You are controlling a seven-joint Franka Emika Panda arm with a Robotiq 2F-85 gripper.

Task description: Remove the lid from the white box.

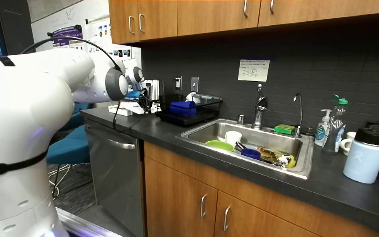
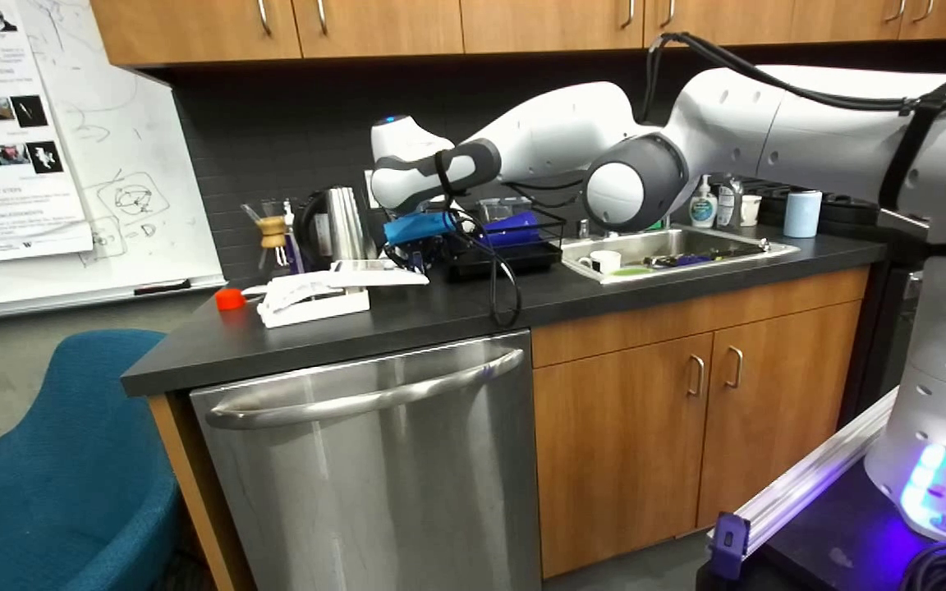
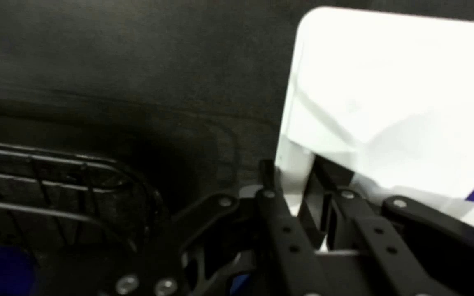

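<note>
The white box (image 2: 317, 309) sits near the left end of the counter in an exterior view. Its lid (image 2: 391, 277) is raised on the right side and juts past the box toward my gripper (image 2: 414, 261). In the wrist view the lid (image 3: 385, 74) fills the upper right as a flat white panel with a rounded corner. A white edge strip of it lies between the fingers of my gripper (image 3: 293, 170), which are shut on it. The fingertips are dark and partly hidden by cables in both exterior views.
The black dish rack (image 2: 502, 263) with a blue cup (image 2: 514, 228) stands right beside the gripper. Behind are a metal kettle (image 2: 346, 222) and a coffee maker (image 2: 272, 234). An orange-red cap (image 2: 231, 299) lies left of the box. A cable (image 2: 514, 304) hangs from the wrist over the counter.
</note>
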